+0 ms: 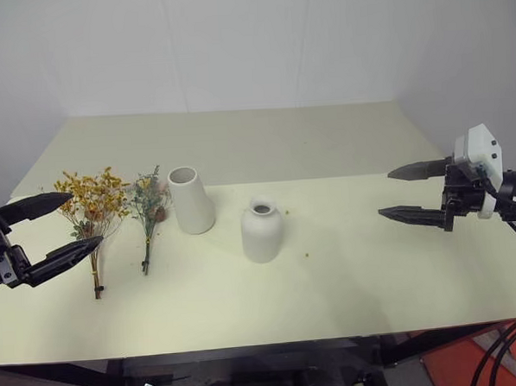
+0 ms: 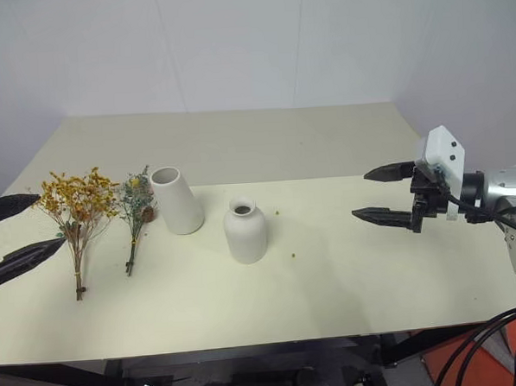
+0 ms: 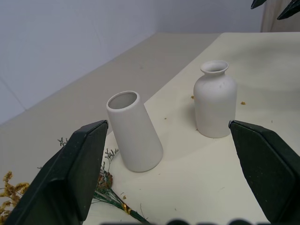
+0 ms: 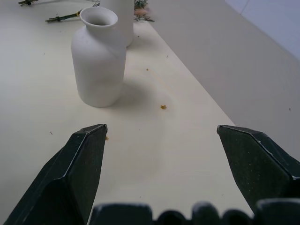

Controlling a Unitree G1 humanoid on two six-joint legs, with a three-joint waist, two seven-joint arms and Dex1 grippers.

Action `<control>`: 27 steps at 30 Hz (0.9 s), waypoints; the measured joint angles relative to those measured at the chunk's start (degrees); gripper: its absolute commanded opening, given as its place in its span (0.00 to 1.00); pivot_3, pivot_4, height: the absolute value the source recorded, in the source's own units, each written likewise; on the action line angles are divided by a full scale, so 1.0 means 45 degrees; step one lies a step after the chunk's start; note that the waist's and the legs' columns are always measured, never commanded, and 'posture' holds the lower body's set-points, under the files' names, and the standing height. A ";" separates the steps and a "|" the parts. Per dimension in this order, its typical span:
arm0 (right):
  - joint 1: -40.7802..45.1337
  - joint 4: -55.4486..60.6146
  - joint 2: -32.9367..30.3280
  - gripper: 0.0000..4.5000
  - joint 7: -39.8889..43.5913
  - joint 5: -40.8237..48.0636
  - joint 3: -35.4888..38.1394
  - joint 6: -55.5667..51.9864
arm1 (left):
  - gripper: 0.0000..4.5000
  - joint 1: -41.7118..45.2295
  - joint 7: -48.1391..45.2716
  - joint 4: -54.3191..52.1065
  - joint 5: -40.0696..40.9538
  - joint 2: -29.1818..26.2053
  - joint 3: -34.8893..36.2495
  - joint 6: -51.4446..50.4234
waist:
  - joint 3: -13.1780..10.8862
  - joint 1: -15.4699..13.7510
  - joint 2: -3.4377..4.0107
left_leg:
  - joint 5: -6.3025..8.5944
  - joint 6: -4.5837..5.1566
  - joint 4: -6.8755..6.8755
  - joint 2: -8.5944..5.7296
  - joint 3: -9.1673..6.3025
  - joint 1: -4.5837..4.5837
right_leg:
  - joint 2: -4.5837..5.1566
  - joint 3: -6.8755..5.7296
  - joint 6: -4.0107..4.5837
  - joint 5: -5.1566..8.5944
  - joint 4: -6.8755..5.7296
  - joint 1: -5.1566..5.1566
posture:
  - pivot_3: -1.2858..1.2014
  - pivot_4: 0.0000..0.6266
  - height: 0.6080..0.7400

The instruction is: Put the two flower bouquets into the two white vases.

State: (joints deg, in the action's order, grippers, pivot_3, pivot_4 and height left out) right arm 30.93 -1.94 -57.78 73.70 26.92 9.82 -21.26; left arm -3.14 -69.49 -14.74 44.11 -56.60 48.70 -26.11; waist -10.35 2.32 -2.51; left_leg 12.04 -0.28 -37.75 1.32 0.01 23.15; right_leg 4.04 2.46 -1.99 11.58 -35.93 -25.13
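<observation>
The taller vase [image 1: 192, 200] is standing upright on the pale table [image 1: 348, 266], serving here as landmark. The rounded vase [image 1: 263, 232] is standing just to its right, apart from it. The grey-green bouquet [image 1: 149, 214] is lying flat just left of the taller vase, and the yellow-orange bouquet [image 1: 92, 210] is lying beyond that, further left. The left gripper [image 1: 59, 227] is hovering by the yellow-orange bouquet, fingers spread wide and holding nothing. The right gripper [image 1: 402, 191] is hanging well right of the taller vase, likewise gaping and empty
</observation>
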 measured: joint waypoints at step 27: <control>0.3358 -0.1507 0.2049 0.99 0.0441 -0.0233 -0.1692 0.0349 | 1.00 0.3199 0.8629 -0.1477 -0.0729 -0.2496 -0.2668 -0.9140 | -0.0004 0.0044 0.0002 | 0.0000 -0.0001 -0.0002 0.0008 -0.0018 0.0005 | -0.0029 0.0005 -0.0072 -0.0046 -0.0012 -0.0005 | 0.52 0.24 1.00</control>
State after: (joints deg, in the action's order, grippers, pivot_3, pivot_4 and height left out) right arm 46.04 -8.72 -48.56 75.68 25.87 2.21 -19.69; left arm 11.26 -30.66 -21.39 40.83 -67.83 36.70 -67.24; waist -10.37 2.52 -2.50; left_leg 12.04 -0.29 -37.76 1.35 -0.08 23.17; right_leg 3.91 2.48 -2.32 11.37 -35.98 -25.15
